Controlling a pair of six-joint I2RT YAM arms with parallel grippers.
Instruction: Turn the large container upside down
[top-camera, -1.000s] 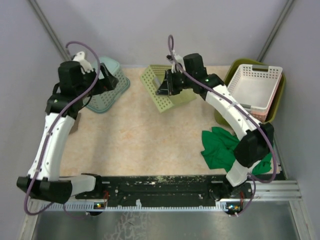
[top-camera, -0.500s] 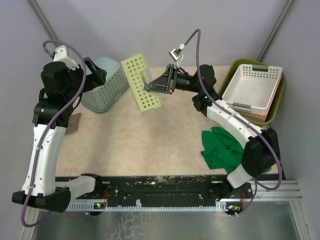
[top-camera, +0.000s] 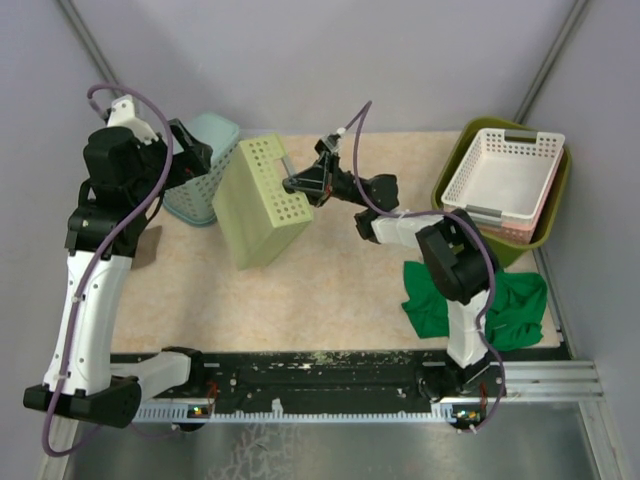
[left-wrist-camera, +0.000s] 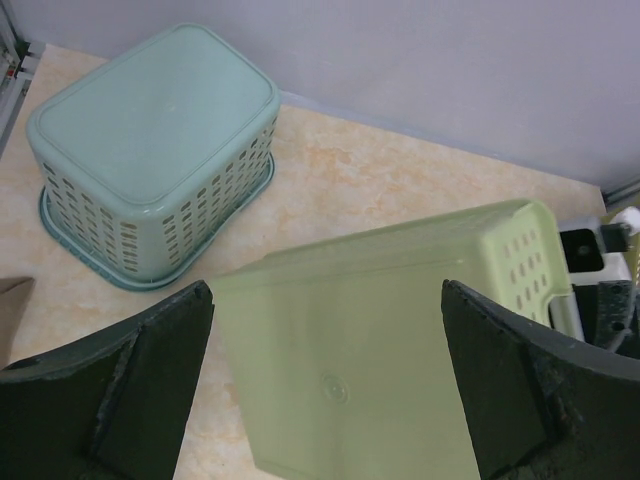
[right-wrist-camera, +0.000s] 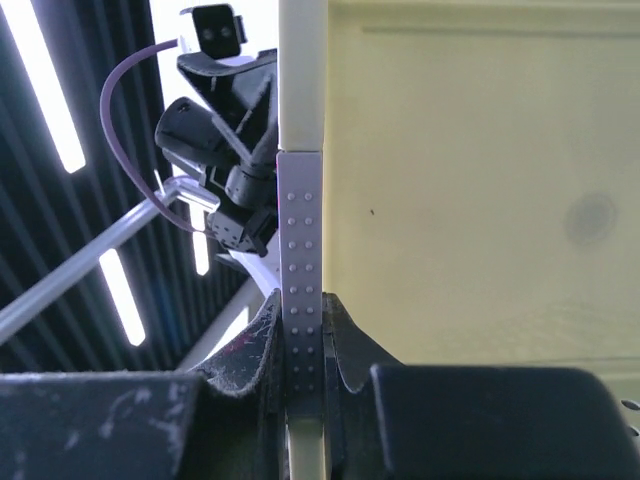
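- 4 containers are in view on the tabletop (top-camera: 330, 280), and the biggest, the olive tub (top-camera: 452, 170), sits upright at the far right corner.
- 1 white basket (top-camera: 505, 178) lies inside the tub and looks empty. By my reading it has to come out before the tub can be turned.
- The right gripper (top-camera: 293, 185) is pinched narrow on the rim of the pale green basket (top-camera: 262, 205), near the middle of the far edge.
- That basket is tipped, with its solid base facing up and toward the near left. Its opening faces away, so I cannot tell what it holds.
- To finish this tip well, I would pinch the thin rim firmly, roll the basket over its lower edge, and let go only once the rim lies flat.
- The teal basket (left-wrist-camera: 160, 140) is just beside it at the far left corner, already upside down, so the roll needs to stay clear of it.
- The left gripper (left-wrist-camera: 325, 300) hangs wide apart beside the pale basket, holding nothing.
- 1 green cloth (top-camera: 440, 295) lies loose near the near right corner, in no container.
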